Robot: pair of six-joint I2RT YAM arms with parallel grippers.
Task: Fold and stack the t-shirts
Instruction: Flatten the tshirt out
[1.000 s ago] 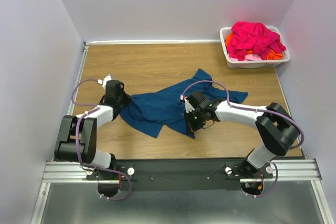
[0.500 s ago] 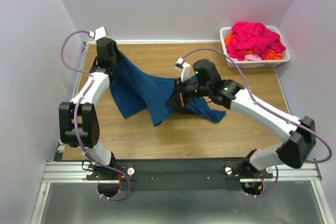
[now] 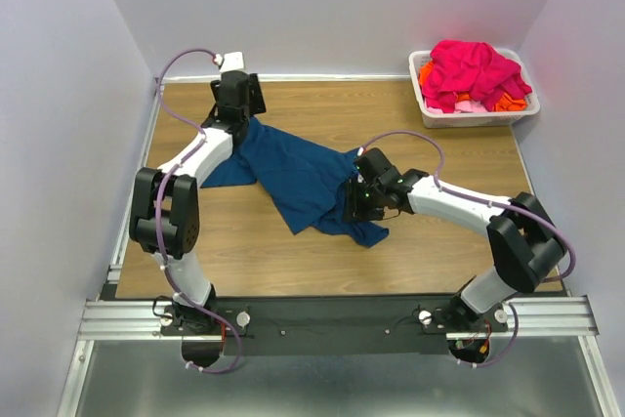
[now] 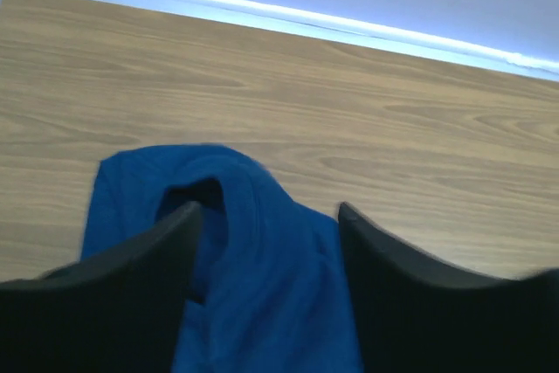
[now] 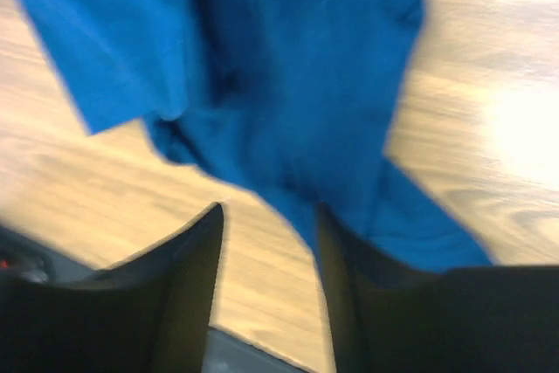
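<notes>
One blue t-shirt (image 3: 298,175) lies mid-table (image 3: 273,263), bare wood all around. Left gripper (image 3: 244,119) opens above its far left corner. Right gripper (image 3: 354,202) seems to open over the right part, but that view is blurry. Only the top view shows pink and orange t-shirts (image 3: 474,67) in the far-right basket (image 3: 479,119).

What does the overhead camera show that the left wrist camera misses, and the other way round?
Only the overhead view: the right gripper over the blue t-shirt, and the white basket holding pink and orange t-shirts. Only the left wrist view: the left gripper seen close up, with blue cloth below its open fingers. Both: the blue t-shirt lying on the wooden table.
</notes>
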